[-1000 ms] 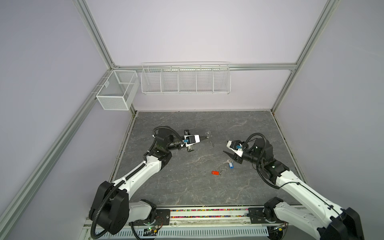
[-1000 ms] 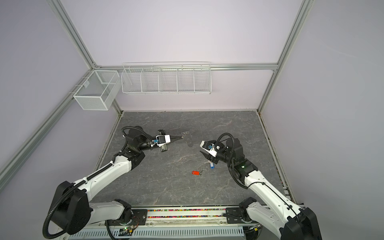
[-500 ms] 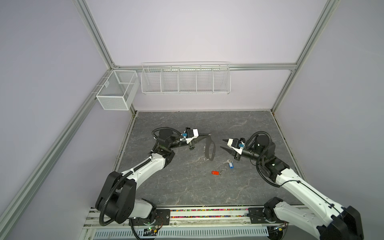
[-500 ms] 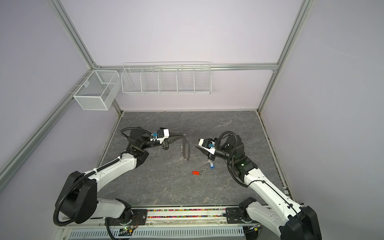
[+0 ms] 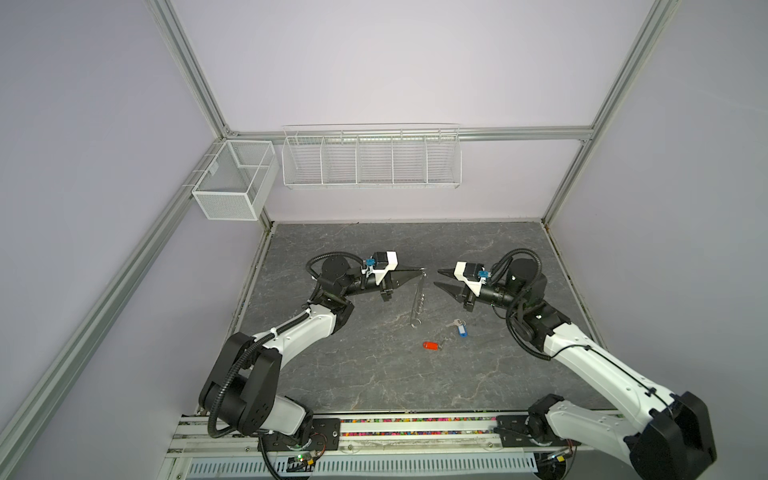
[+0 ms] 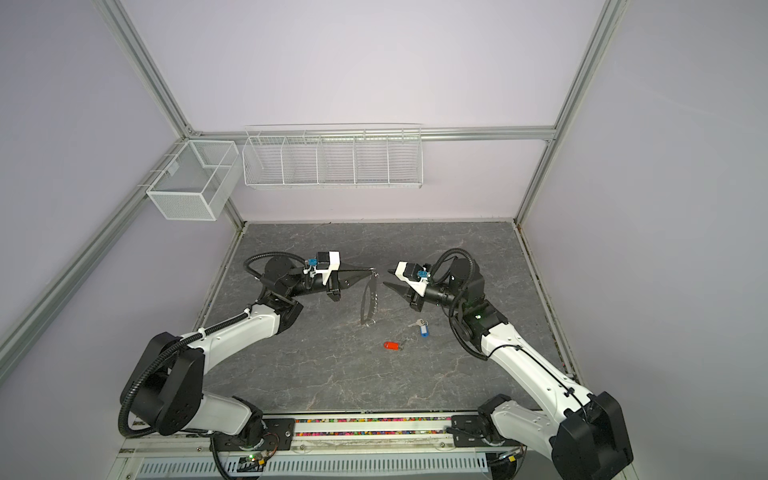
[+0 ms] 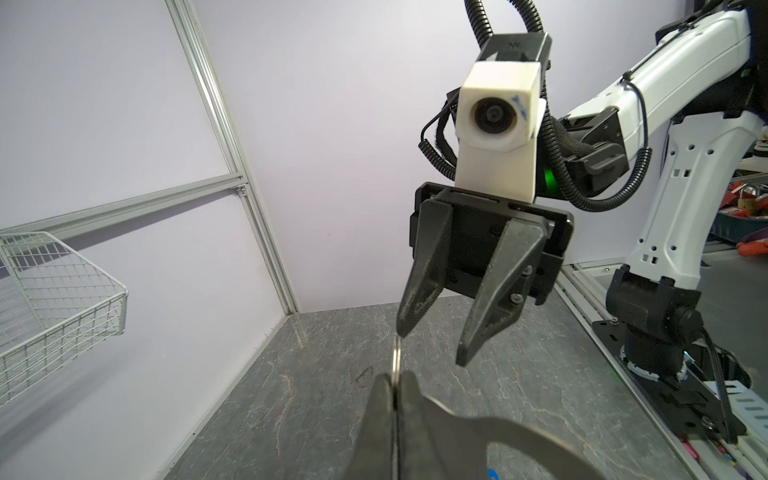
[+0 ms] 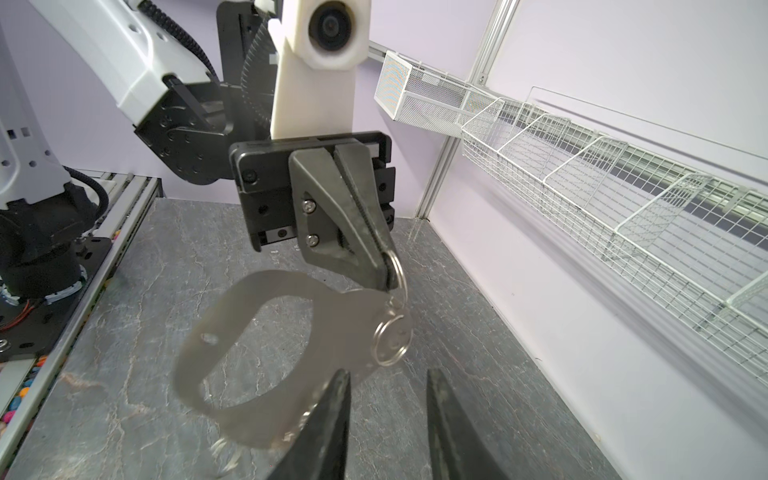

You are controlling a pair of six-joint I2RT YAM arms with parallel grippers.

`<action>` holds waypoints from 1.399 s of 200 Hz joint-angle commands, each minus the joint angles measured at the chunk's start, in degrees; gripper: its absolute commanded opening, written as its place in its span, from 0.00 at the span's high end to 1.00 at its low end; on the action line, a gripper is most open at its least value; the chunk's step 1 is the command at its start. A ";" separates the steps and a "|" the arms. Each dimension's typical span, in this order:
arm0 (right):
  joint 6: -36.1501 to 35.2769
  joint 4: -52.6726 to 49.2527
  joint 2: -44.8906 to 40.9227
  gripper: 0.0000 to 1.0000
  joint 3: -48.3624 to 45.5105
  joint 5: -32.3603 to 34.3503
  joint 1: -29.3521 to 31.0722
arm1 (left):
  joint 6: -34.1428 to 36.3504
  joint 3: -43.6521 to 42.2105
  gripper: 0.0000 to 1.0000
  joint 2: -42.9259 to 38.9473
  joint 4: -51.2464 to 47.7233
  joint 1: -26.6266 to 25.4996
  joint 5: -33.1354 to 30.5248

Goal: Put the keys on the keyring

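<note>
The left gripper (image 5: pixel 420 271) is clamped on a small metal ring of the flat grey crescent-shaped keyring (image 5: pixel 418 300), which hangs below its tips. The right gripper (image 5: pixel 436 277) faces it just beside, jaws partly apart, empty. The silvery blue-tagged key (image 5: pixel 459 329) and red-tagged key (image 5: pixel 430 345) lie on the dark worktop (image 5: pixel 374 374), apart from both.

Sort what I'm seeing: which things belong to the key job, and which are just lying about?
For the job:
- keyring, hanging from the shut left gripper
- blue-tagged key and red-tagged key, loose on the table
- right gripper, open and empty

Just lying about:
- wire rack
- mesh basket
</note>
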 commanded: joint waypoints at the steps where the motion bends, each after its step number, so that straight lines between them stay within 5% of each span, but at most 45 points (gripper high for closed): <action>1: -0.29 -2.11 1.23 0.66 2.78 -3.43 -0.41 | -2.47 1.89 1.00 -0.19 2.05 -0.72 0.93; 185: 1.67 3.11 4.11 0.83 2.91 -7.68 -1.45 | 0.06 5.40 1.00 1.87 -2.20 -2.76 4.95; 280: 2.69 2.95 4.45 0.83 2.80 -9.78 -1.54 | 1.80 5.93 1.00 1.82 -3.28 -2.77 5.89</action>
